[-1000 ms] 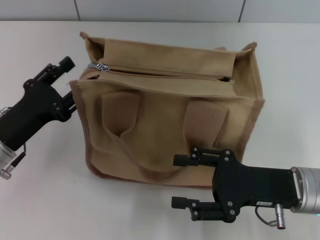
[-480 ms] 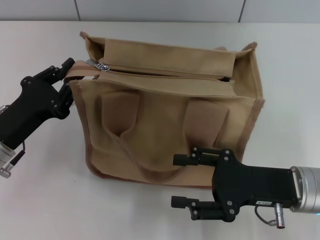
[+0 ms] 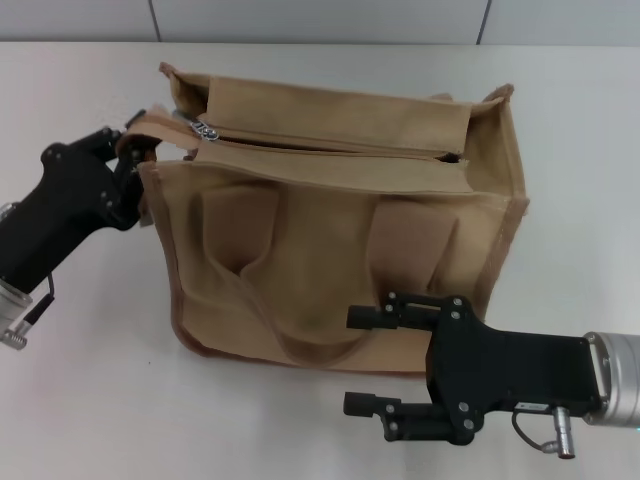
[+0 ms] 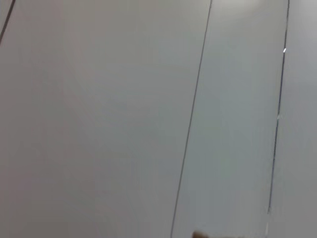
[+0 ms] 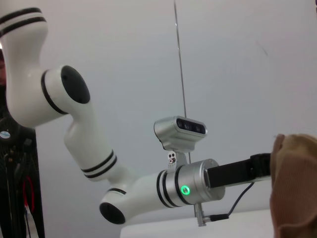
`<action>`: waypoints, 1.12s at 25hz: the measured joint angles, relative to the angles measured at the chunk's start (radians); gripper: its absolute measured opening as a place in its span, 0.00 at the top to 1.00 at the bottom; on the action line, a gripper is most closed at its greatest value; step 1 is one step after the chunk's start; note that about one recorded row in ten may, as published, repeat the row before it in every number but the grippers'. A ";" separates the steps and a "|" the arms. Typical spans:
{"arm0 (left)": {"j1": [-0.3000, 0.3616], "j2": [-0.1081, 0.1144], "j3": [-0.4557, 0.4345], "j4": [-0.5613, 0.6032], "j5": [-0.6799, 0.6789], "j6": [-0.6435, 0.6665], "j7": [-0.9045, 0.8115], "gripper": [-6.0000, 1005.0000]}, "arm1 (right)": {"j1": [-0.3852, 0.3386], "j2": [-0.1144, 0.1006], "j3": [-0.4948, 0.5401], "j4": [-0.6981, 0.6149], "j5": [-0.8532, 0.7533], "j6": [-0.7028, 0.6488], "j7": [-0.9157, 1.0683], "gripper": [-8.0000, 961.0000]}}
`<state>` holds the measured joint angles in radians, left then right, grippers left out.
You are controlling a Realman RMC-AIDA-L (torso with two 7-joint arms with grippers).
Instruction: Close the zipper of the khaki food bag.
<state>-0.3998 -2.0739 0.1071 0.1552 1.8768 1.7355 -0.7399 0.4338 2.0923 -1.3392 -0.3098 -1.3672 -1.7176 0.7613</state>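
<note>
The khaki food bag stands upright in the middle of the white table, one handle hanging down its front. Along its top runs the zipper, with the silver pull tab at the left end and a small dark gap at the right end. My left gripper is at the bag's upper left corner, shut on the tan fabric tab beside the pull. My right gripper rests low in front of the bag's right side, open and holding nothing. One corner of the bag shows in the right wrist view.
The white table extends all around the bag, and grey wall panels stand behind it. The left wrist view holds only wall panels. In the right wrist view I see the left arm, white with black bands.
My left gripper moved in to the bag's upper left corner, closed on the fabric tab and drew it slightly up and left. The right gripper stayed put.
</note>
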 joint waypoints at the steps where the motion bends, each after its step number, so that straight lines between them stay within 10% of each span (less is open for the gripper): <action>1: -0.004 0.000 0.000 -0.002 -0.010 0.024 -0.015 0.97 | -0.003 0.000 0.000 0.001 0.006 -0.035 0.000 0.25; 21: -0.040 -0.003 0.020 -0.079 -0.056 0.156 -0.094 0.97 | 0.049 -0.007 0.030 -0.014 0.384 -0.042 0.268 0.25; 28: -0.042 -0.003 0.020 -0.079 -0.056 0.156 -0.124 0.97 | 0.168 -0.011 0.071 -0.019 0.440 0.011 0.914 0.25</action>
<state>-0.4420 -2.0769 0.1274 0.0758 1.8206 1.8918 -0.8643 0.6023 2.0809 -1.2679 -0.3285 -0.9272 -1.7070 1.6754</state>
